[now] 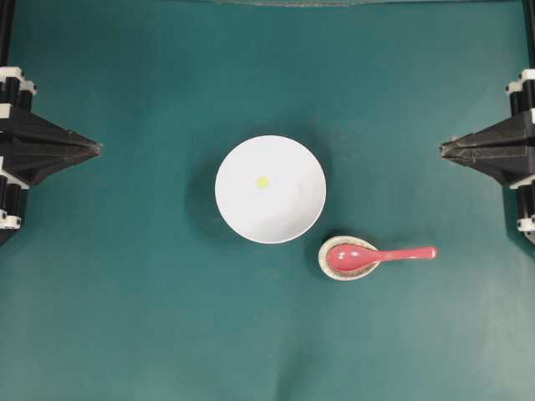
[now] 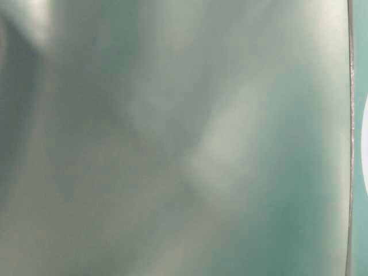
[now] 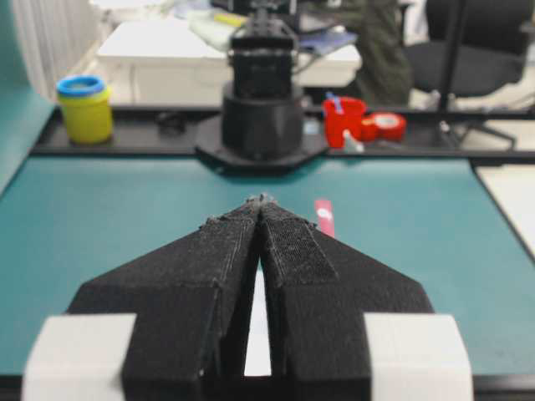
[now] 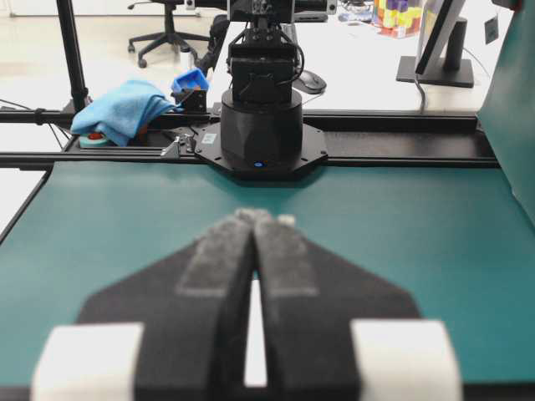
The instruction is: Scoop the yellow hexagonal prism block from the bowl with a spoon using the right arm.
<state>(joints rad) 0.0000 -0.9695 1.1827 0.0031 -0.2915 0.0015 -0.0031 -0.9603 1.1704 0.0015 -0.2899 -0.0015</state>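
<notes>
While the left gripper (image 1: 99,148) sat at the left edge of the mat (image 1: 125,292), its fingers were pressed together on nothing. Near the middle stood the bowl (image 1: 284,217), with the block (image 1: 262,182) lying inside it, a little left of its centre. Just right of and below the bowl, the spoon (image 1: 368,256) rested with its scoop in a small dish (image 1: 324,266), handle pointing right. At the right edge, the right gripper (image 1: 442,149) was likewise closed and empty.

Pale-yellow block (image 1: 262,182), white bowl (image 1: 288,213), red-pink spoon (image 1: 380,255), speckled off-white dish (image 1: 328,266), teal table (image 1: 125,292).
</notes>
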